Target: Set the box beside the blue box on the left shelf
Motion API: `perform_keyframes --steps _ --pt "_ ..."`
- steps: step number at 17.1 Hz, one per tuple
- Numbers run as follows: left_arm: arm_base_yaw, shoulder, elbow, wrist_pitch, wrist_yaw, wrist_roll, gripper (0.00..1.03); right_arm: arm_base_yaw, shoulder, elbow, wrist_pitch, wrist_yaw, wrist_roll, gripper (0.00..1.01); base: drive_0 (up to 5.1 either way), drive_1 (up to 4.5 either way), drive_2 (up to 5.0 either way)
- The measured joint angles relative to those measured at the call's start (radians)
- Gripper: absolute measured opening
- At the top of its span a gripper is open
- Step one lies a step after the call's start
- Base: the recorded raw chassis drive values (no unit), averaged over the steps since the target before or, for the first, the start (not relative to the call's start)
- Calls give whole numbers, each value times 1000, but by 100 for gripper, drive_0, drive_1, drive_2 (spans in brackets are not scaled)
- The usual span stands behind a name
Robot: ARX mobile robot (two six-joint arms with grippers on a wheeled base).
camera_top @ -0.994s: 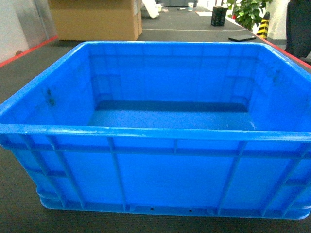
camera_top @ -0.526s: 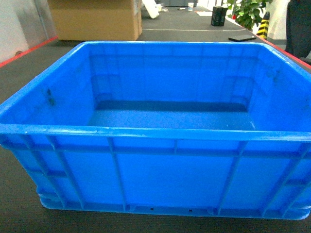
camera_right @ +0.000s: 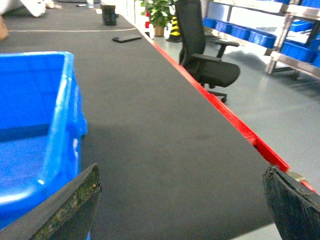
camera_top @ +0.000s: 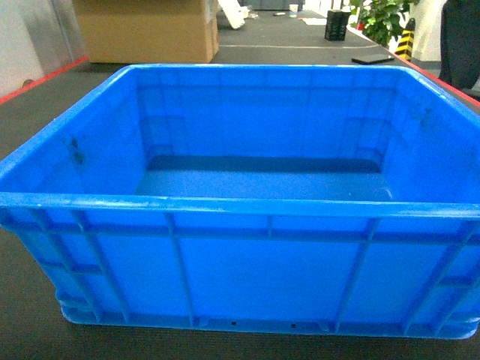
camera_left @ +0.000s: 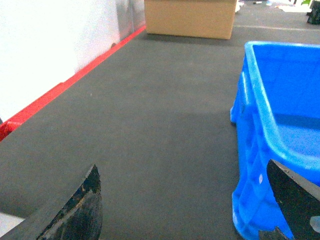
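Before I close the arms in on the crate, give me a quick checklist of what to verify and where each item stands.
1. Blue crate sitting flat on the dark mat: ok.
2. Crate interior free of loose items: ok, the visible floor is bare.
3. Left gripper open, outside the crate's left wall: ok; one finger overlaps the wall in view, contact cannot tell.
4. Right gripper open, outside the right wall: ok, nothing between its fingers.
5. Side clearance: ok, mat is bare on both sides; the office chair stands beyond the red edge.
6. Left shelf and its blue box located: cannot tell.
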Motion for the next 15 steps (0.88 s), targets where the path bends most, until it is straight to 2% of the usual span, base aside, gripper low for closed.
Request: perform_keyframes --steps 1,3,4,5,6,7,9,11,15 --pt "-15 92 41 83 3 -1 98 -12 93 61 28 -54 24 98 0 0 0" --pt "-67 353 203 249 19 -13 98 -53 330 249 70 -198 92 98 0 0 0" --pt "-97 494 281 304 27 -12 98 -64 443 349 76 -261 106 98 0 0 0" --pt "-108 638 359 320 51 -24 98 -86 561 432 74 -327 121 98 0 0 0" --pt "-102 781 440 304 70 -55 98 -115 682 510 41 -394 138 98 0 0 0" --pt "-83 911 514 293 76 -74 98 -138 797 578 -5 -462 172 98 0 0 0" --pt "-63 1060 597 256 87 -108 98 -155 938 624 -75 -586 243 98 0 0 0" --pt "-47 1135 605 190 104 -126 98 -157 1006 629 -91 -647 286 98 0 0 0" --pt "-12 1219 626 169 151 -143 98 -161 1059 648 -90 -645 296 98 0 0 0"
